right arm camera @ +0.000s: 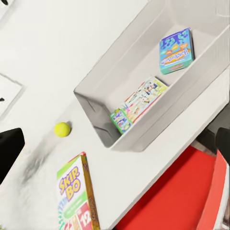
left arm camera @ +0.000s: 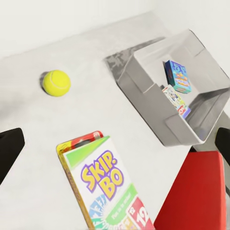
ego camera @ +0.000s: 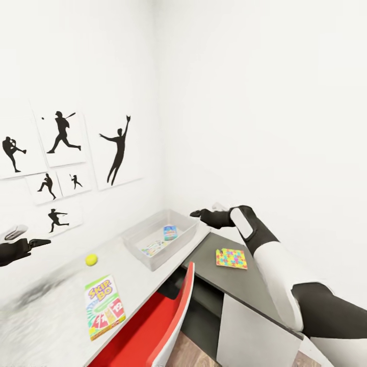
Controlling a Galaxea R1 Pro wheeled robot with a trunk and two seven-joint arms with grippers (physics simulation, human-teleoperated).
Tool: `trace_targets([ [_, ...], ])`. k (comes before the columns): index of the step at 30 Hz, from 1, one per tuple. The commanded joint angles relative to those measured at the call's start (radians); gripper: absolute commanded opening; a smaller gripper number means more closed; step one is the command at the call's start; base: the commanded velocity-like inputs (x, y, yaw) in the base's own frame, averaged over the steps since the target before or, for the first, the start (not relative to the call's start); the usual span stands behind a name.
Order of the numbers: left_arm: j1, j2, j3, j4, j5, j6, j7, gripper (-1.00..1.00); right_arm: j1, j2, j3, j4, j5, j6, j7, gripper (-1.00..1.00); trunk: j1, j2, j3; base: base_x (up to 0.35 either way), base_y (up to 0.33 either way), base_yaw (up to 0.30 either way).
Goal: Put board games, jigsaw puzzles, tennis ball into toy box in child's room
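The Skip-Bo box (ego camera: 104,306) lay flat at the head view's lower left, long axis running away from the camera, below the open, empty left tool (ego camera: 35,243). The right tool (ego camera: 196,214), also open and empty, hovered beside the toy box (ego camera: 133,240), farther off.

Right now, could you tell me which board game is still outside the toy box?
The Skip-Bo box, lying on the table; the other two lie inside the toy box.

"SKIP-BO", "12" on game box (left arm camera: 108,189)
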Motion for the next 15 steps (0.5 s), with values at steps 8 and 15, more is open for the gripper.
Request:
trace_targets([
  [8, 0.0, 0.0, 0.001, 0.0, 0.003, 0.006, -0.001, 1.0, 0.092, -0.002, -0.002, -0.179, 0.008, 0.087, 0.022, 1.0, 0.0, -0.001, 0.0, -0.068, 0.128, 0.0],
  [15, 0.0, 0.0, 0.001, 0.0, 0.002, 0.006, 0.002, 1.0, 0.1, -0.001, -0.001, -0.191, 0.008, 0.09, 0.022, 1.0, 0.0, -0.001, 0.0, -0.108, 0.123, 0.0],
])
